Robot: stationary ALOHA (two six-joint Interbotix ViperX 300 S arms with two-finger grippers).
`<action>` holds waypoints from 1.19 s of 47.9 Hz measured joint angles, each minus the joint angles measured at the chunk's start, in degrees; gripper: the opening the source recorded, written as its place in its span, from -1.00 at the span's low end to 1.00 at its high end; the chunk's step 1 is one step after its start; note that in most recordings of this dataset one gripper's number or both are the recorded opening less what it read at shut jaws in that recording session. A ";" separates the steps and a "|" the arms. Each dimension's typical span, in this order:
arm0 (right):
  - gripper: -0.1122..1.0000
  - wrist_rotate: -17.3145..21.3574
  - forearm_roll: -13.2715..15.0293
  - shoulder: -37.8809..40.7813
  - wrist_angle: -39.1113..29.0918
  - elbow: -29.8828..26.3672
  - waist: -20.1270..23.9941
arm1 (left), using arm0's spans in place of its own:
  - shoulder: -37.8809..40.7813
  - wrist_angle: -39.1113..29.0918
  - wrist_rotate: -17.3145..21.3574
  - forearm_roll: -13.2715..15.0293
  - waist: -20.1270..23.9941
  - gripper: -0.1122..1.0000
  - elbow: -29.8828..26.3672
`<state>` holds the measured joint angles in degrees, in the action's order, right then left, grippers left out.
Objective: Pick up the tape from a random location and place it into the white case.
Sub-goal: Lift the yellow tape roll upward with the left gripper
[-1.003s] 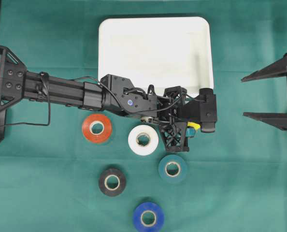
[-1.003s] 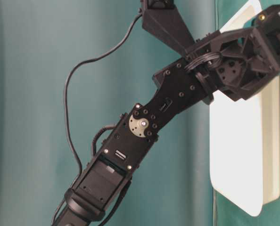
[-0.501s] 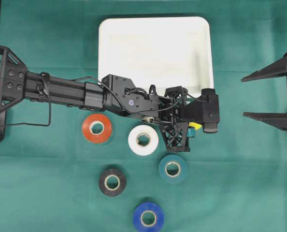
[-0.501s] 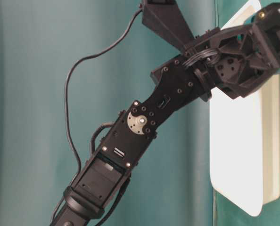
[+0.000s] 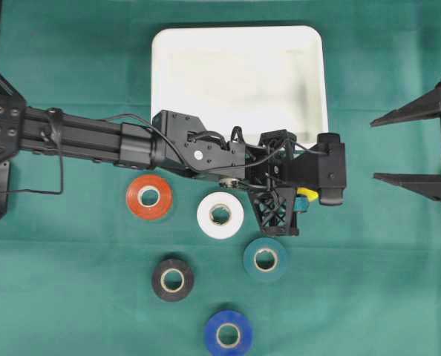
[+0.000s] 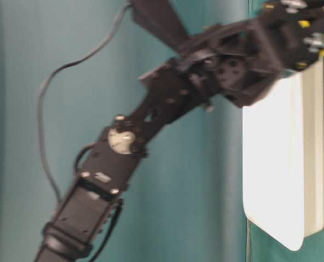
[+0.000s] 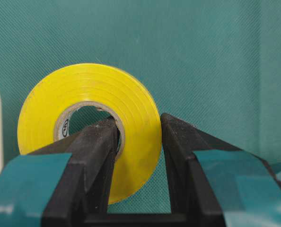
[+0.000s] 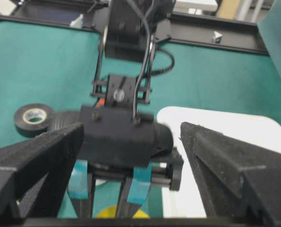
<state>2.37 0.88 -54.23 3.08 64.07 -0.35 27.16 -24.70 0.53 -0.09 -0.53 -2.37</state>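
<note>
Left tool (image 7: 138, 161): we see it clamped on the yellow tape (image 7: 91, 125), one finger through the core, one outside.
Yellow tape: upright, held just off the white case (image 5: 239, 81), near its lower right corner.
Right tool (image 5: 417, 144): we see it spread wide, holding nothing.
Bench (image 5: 369, 282): green cloth; orange, white, teal, black and blue rolls lie flat.

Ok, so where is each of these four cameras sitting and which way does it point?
Overhead: above, looking straight down on the shallow white plastic case, loose rolls, both arms.
Table-level: low beside the green table, facing the left arm and the case's rim.
Left wrist: behind the left gripper, showing its fingers pinching the yellow tape roll.
Right wrist: behind the open right gripper, facing the left arm.
Shared: yellow roll overhead and left wrist.
</note>
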 measured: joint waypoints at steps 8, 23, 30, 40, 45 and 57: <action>0.84 0.00 0.00 0.00 -0.09 0.09 0.00 | -2.90 -1.67 0.00 -0.18 0.00 -0.35 -0.26; 0.84 -0.09 0.00 0.00 0.00 0.09 0.00 | -8.26 -5.54 0.18 -0.35 0.09 -0.35 -1.67; 0.84 -0.09 0.00 0.00 -0.09 0.09 0.00 | -10.02 -7.91 0.70 -0.44 0.18 -0.35 -2.99; 0.84 -0.09 0.00 0.00 -0.09 0.09 0.00 | -11.07 -10.55 0.88 -0.44 0.18 -0.35 -5.27; 0.84 -0.09 0.00 0.09 -0.09 0.09 0.00 | -10.99 -11.69 1.41 -0.44 0.18 -0.35 -6.24; 0.84 -0.09 0.00 0.79 -0.09 0.09 0.00 | -11.07 -13.62 2.02 -0.44 0.18 -0.35 -7.91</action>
<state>2.29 0.88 -53.44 2.99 64.16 -0.35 16.08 -38.32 2.55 -0.53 -0.35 -10.28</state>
